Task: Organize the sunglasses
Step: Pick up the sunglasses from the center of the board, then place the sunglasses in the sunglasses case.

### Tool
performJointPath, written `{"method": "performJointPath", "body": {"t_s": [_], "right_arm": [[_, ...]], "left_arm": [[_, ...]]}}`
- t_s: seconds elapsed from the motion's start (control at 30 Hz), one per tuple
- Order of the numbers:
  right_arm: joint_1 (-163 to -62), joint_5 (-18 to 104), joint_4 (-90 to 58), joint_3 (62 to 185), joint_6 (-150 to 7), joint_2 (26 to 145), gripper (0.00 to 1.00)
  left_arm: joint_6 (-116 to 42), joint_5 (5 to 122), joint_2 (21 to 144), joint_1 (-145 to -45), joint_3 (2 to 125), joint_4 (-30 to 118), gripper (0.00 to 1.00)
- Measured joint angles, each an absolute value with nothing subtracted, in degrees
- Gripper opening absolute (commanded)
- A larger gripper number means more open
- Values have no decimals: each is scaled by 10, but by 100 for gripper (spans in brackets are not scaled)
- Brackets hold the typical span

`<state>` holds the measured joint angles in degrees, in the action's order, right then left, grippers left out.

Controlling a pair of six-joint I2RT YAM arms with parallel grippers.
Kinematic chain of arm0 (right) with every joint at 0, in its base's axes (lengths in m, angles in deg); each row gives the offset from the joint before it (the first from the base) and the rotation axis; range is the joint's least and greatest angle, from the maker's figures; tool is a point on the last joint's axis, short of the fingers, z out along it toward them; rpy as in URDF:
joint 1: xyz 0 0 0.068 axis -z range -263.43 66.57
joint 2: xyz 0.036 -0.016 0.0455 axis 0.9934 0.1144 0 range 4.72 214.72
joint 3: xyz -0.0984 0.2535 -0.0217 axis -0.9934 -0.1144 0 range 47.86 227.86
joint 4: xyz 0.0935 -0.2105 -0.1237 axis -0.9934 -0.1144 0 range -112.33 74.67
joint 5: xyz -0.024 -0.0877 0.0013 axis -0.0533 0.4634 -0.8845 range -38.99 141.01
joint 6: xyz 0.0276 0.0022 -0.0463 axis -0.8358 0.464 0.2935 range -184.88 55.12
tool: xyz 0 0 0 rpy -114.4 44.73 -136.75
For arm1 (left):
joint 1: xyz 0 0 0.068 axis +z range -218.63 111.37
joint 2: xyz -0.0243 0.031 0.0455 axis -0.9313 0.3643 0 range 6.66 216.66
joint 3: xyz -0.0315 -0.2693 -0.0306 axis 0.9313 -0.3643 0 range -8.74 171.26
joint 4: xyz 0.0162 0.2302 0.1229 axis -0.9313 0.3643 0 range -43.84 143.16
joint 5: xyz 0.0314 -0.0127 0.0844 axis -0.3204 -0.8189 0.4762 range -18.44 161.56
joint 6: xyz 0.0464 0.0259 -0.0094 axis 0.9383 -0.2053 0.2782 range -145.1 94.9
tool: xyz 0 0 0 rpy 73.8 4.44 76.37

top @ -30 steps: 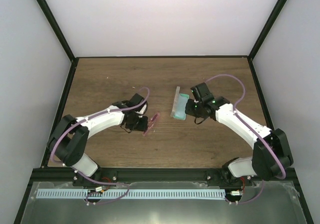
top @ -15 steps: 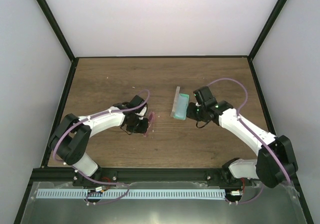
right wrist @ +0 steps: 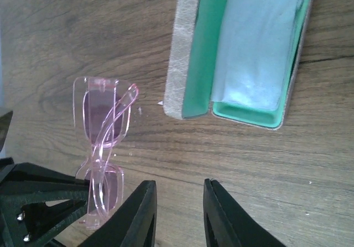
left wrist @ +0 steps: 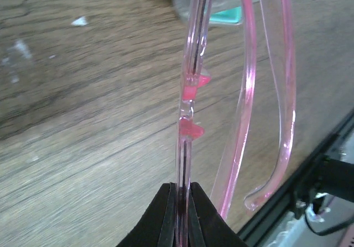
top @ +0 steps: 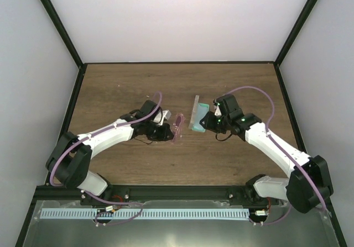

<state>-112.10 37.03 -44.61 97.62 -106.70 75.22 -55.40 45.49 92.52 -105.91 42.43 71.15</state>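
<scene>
Table (top: 110,87): you work on a brown wood-grain top, with white walls and black frame posts on three sides.
Near rail (top: 166,214): a pale slotted strip runs along the metal edge below both arm bases.
Left arm (top: 110,136): it reaches in from your left towards the middle of the table, with a purple cable looped over the wrist.
Right arm (top: 271,145): it reaches in from your right, and a small green light shows on its wrist.
Case (right wrist: 193,48): it lies open at the table's middle, grey outside and teal inside. The raised lid is on the side facing the sunglasses, so it stands between them and the tray.
Cloth (right wrist: 260,42): the light blue cloth lies inside the tray and covers most of the lining.
Sunglasses (top: 178,127): the pink pair is just left of the case, not touching it, with its thin temples folded across the lenses. You cannot tell whether it touches the wood.
Left gripper (left wrist: 181,214): your fingers are pinched tight on the edge of one lens.
Right gripper (right wrist: 180,189): the fingers are spread with nothing between them, near the case's near end and apart from it.
Specks (left wrist: 79,21): a few white flecks dot the wood beyond the glasses.
</scene>
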Motion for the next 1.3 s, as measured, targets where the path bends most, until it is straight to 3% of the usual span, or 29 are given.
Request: {"method": "performJointPath", "body": {"t_s": [0.13, 0.3, 0.37, 0.57, 1.0, 1.1, 1.2, 1.3], "right_arm": [[-1121, 340, -437, 976, -1069, 738, 34], [-1121, 282, -397, 976, -1064, 721, 8], [-1121, 261, -381, 977, -1062, 716, 5], [-1121, 184, -303, 967, -1065, 711, 1], [-1121, 137, -262, 928, -1047, 712, 1], [-1121, 120, -258, 935, -1031, 709, 9], [-1121, 129, -279, 964, -1020, 701, 42], [-1121, 183, -331, 1039, -1011, 697, 55]], "left_arm": [[-575, 412, 925, -1063, 424, 667, 4], [-612, 357, 934, -1072, 431, 608, 4], [-622, 345, 942, -1078, 442, 595, 4], [-649, 314, 949, -1092, 461, 556, 4], [-723, 252, 932, -1095, 439, 479, 4], [-729, 234, 931, -1095, 437, 469, 4], [-721, 244, 928, -1095, 442, 486, 4], [-718, 272, 919, -1095, 443, 494, 4]]}}
